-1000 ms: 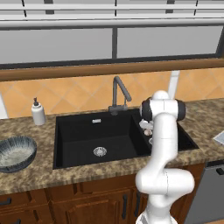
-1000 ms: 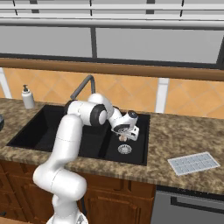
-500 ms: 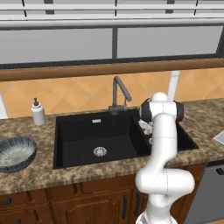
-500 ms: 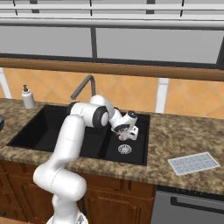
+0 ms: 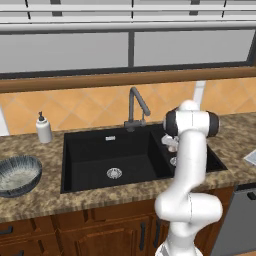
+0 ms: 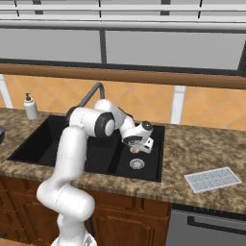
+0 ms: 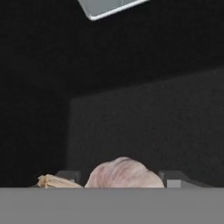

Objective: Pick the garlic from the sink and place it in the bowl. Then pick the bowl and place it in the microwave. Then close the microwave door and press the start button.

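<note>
1. Hand view puts the garlic [image 7: 124,173] at 6 o'clock, held just above the black floor of the sink [image 7: 144,127], its papery tip pointing toward 9 o'clock.
2. Gripper [image 7: 119,176]: one dark fingertip shows on each side of the bulb. The jaws are closed on it and hold it.
3. Right base view shows the hand low in the narrow basin, the garlic [image 6: 135,150] just under it and the silver drain [image 6: 137,164] toward 6 o'clock.
4. Handling, as a judgement: the bulb looks light and firm, with a dry, loose skin that may slip or flake. Its rounded sides could roll out of a skewed pinch, so hold it across the widest part of the body, not by the tapered tip.
5. Left base view: the bowl [image 5: 18,173] sits on the counter at 9 o'clock, well apart from the sink.
6. Writing: no brand, label or lettering is readable anywhere.
</note>
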Tool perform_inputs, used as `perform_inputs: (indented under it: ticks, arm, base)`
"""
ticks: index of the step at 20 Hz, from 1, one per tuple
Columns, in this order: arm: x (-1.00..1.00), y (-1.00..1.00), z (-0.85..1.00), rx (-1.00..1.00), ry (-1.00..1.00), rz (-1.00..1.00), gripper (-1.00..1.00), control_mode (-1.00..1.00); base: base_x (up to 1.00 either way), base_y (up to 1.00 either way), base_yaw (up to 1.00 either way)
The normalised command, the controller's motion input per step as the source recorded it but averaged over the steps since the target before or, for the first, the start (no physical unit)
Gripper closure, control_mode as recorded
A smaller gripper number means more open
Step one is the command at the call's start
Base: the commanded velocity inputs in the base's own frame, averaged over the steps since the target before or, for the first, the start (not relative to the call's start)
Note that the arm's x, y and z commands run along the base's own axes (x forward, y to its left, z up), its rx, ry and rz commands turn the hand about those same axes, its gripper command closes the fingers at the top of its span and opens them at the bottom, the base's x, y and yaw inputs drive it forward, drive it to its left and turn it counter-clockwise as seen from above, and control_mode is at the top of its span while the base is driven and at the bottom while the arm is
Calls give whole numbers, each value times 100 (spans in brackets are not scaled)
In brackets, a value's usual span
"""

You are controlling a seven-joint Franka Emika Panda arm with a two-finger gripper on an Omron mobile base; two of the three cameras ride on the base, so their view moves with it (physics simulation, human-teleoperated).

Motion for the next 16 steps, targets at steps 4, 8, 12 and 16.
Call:
perform_inputs:
  ticks: [4,8,12,16]
  arm:
    - [-90,0,78,0,-19,-1,100,-100]
    - [-99,8,57,-1,-14,-3,100,-100]
    - [-100,13,52,-2,-6,-1,100,-100]
    - [-94,11,69,-1,0,-1,100,-100]
  base:
    - [0,0,0]
    - [0,0,0]
    - [0,0,0]
    - [0,0,0]
